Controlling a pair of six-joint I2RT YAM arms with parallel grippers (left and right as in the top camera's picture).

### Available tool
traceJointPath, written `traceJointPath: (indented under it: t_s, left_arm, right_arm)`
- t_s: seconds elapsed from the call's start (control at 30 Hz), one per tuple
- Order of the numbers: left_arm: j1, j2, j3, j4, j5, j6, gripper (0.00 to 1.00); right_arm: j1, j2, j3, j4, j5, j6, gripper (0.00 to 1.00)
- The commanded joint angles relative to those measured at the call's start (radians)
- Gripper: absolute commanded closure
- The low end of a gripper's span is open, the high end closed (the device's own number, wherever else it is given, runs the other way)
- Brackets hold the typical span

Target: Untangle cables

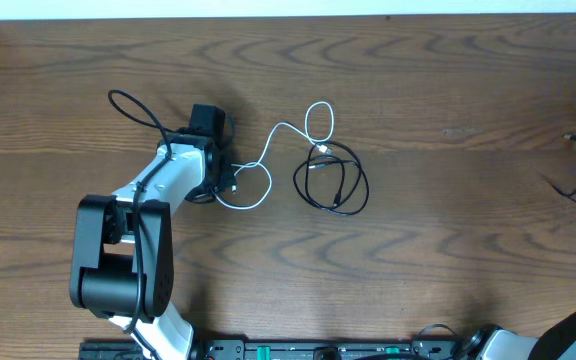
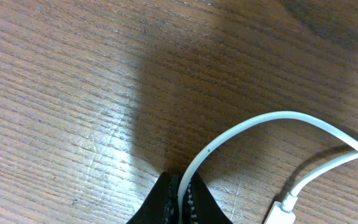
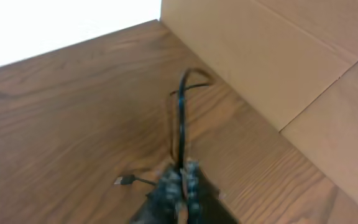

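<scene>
— Cables first: where do they lie for us?
— We have the left pincer [image 2: 180, 202] shut tight on the thin white cable [image 1: 286, 126], close to its small white plug end; the cord comes out from between the closed tips. That grip sits to the left of the coiled black cable [image 1: 333, 178] on the brown wood-grain surface [image 1: 448, 260].
— And the relation we turn on?
— From our grip the white cable makes one loose loop. It then runs on rightward to a second small loop that meets the upper-left rim of the coiled black cable. We cannot tell whether it only touches or threads under. Its long axis points from the pincer at the coil, so we judge that a pull leftward, away from the coil, would draw it clear.
— Which arm is nearer?
— Our left, by far. The right pincer [image 3: 184, 182] is well to the right of the coil, closed on a separate thin black cord [image 3: 181, 106] with a small metal plug [image 3: 124, 181] lying just beside the tips.
— Any writing?
— We can read no brand, label or lettering anywhere.
</scene>
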Motion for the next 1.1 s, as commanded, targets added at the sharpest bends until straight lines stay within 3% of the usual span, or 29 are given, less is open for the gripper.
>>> traceJointPath:
  t_s: [0.0,0.1,0.27,0.73,1.07]
  left_arm:
    - [0.002,0.037,-0.025,-0.006,0.023,-0.014,0.93]
    - [0.002,0.037,-0.025,-0.006,0.023,-0.014,0.93]
    - [0.002,0.037,-0.025,-0.006,0.023,-0.014,0.93]
    - [0.002,0.037,-0.025,0.001,0.037,-0.013,0.93]
    - [-0.06,0.037,-0.025,0.214,0.509,0.097,0.92]
  right_arm:
    - [0.004,-0.001,0.003,-0.01,-0.061,-0.01,0.76]
    - [0.005,-0.001,0.003,-0.023,-0.154,-0.01,0.65]
    - [0.005,-0.001,0.003,-0.033,-0.267,-0.01,0.63]
    - [0.007,0.004,0.003,-0.137,-0.344,0.024,0.61]
    - [0.137,0.029,0.003,-0.174,-0.56,0.027,0.6]
